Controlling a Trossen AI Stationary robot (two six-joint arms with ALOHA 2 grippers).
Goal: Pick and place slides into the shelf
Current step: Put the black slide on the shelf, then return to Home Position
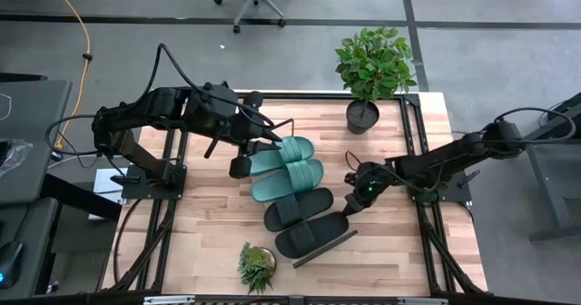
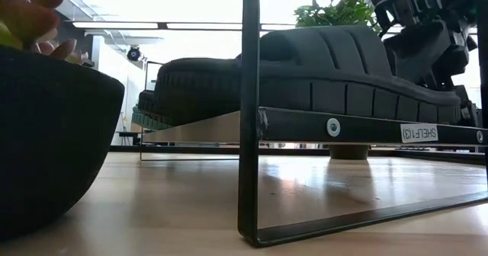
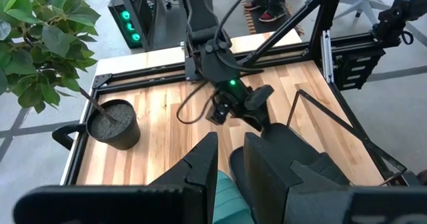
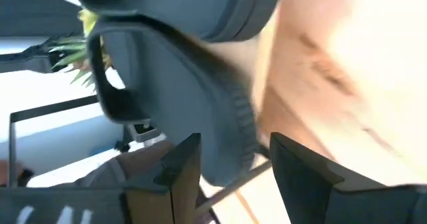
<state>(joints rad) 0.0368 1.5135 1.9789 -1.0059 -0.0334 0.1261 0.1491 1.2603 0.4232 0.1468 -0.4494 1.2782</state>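
With all four slides lined up on the shelf [image 1: 331, 247], the right pincer [image 1: 350, 201] sits just beside the heel end of the nearest black slide [image 1: 298, 207], prongs apart and nothing between them. That slide's long axis runs diagonally away from it across the counter [image 1: 209, 223], the other black slide [image 1: 310, 233] lying parallel. Over at the far end, the left pincer [image 1: 272, 134] hangs over the teal slide [image 1: 281, 154], prongs nearly together; I can't tell if it grips it. Right arm's nearer the black pair, left nearer the teal.
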